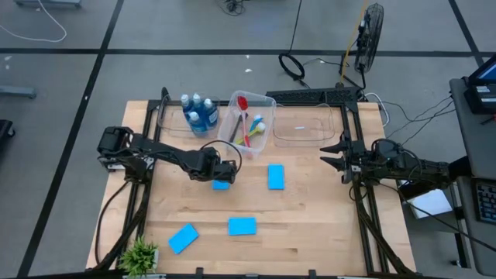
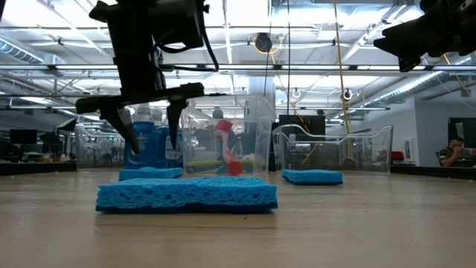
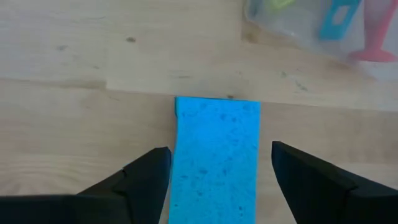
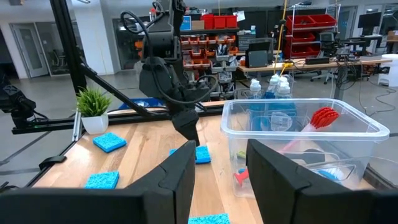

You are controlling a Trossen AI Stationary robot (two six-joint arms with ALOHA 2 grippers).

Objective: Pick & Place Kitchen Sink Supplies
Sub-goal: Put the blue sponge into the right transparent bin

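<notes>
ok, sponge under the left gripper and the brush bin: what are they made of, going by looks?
Sponge: looks like cellulose or foam, matte bright blue; the pitted, porous surface shows in the left wrist and low views. Bin: apparently clear rigid plastic, glossy; the brushes show through its walls, which catch highlights. The left gripper stands open astride the sponge, not touching it.

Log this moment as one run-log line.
left tool: open, straddling sponge on table | right tool: idle, right edge | brushes: in bin

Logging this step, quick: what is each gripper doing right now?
Left gripper: open, fingers either side of a blue sponge, not gripping it.
Right gripper: open, empty, at the table's right edge.
</notes>
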